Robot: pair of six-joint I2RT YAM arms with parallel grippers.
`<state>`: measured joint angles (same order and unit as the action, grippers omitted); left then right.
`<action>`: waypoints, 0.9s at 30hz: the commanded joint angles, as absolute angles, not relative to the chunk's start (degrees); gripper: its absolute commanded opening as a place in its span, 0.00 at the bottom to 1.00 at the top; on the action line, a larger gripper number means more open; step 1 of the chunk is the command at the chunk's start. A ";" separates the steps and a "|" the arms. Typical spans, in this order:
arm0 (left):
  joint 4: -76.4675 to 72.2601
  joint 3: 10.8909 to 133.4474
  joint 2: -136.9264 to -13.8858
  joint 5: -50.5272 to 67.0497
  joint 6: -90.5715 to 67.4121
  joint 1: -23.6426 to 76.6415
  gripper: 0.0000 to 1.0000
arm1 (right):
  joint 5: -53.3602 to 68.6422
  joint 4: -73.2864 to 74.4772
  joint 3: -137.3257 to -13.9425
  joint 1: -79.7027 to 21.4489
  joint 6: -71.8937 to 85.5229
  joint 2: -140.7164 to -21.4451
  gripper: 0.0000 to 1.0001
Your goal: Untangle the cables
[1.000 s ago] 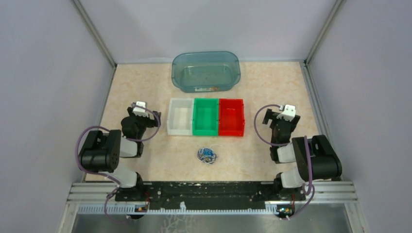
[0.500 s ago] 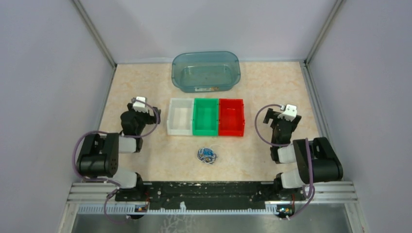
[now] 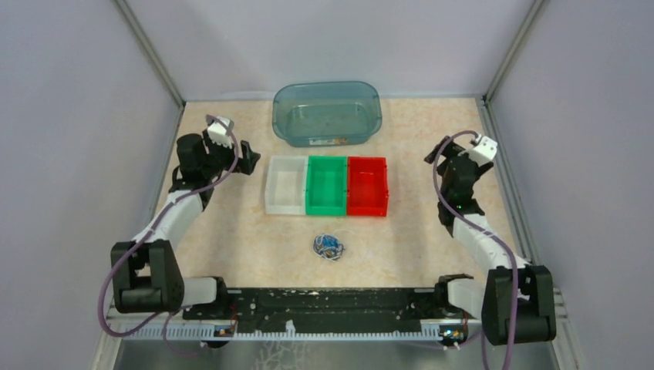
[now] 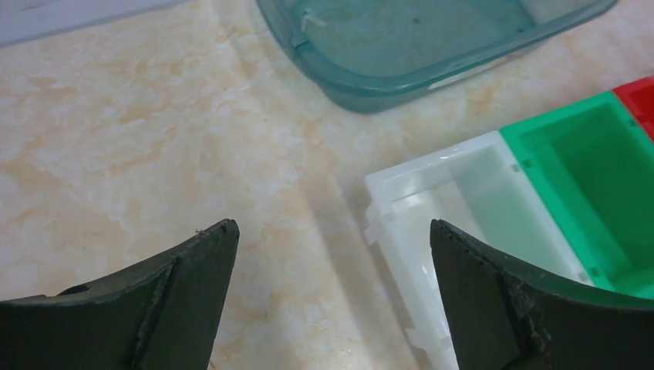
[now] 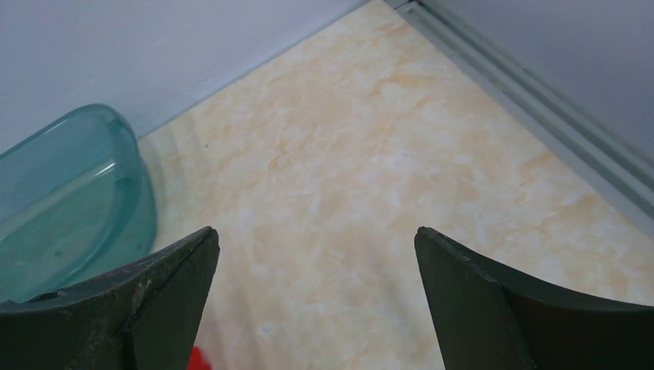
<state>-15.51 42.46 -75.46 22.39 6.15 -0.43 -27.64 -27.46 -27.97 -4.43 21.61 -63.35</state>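
Marbled table (image 3: 231, 231): cables (image 3: 329, 247) balled by its near edge, on the near side of my open, empty left gripper (image 4: 332, 231) and right gripper (image 5: 316, 239); left slightly nearer.

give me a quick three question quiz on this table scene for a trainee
1. Pick one: the tangled cables lie A) on the table, between the green bin and the arm bases; B) inside that bin; C) in a pincer.
2. True or false: the left pincer and the right pincer are both open and hold nothing.
3. Fill in: from left to right in the top view, the row runs white bin, green bin, ____ bin.
Key: 1 A; 2 true; 3 red, the red bin.
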 commanded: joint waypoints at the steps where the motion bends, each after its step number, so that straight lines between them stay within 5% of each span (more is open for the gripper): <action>1: 6.95 49.78 -73.48 36.25 12.97 -0.69 0.99 | -8.82 -12.09 -35.34 -4.47 27.14 -61.18 0.99; 8: 28.37 54.97 -72.29 45.27 24.81 -0.54 0.99 | -7.93 -2.23 -38.57 -27.03 20.36 -56.63 0.91; 17: 30.49 52.70 -67.53 47.91 26.73 -0.61 0.99 | -8.11 0.09 -40.28 -51.33 23.56 -62.57 0.71; 23: 32.20 52.86 -68.16 49.13 27.84 -0.55 0.98 | -7.24 1.67 -42.79 -58.42 24.71 -70.26 0.57; 27: 33.87 52.53 -68.05 48.41 29.65 -0.61 0.98 | -7.37 1.04 -42.98 -61.71 26.05 -72.61 0.55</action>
<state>31.11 52.90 -68.23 46.98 26.83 -0.49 -6.96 1.78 -39.79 -59.11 24.23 -71.44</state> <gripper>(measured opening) 0.980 0.556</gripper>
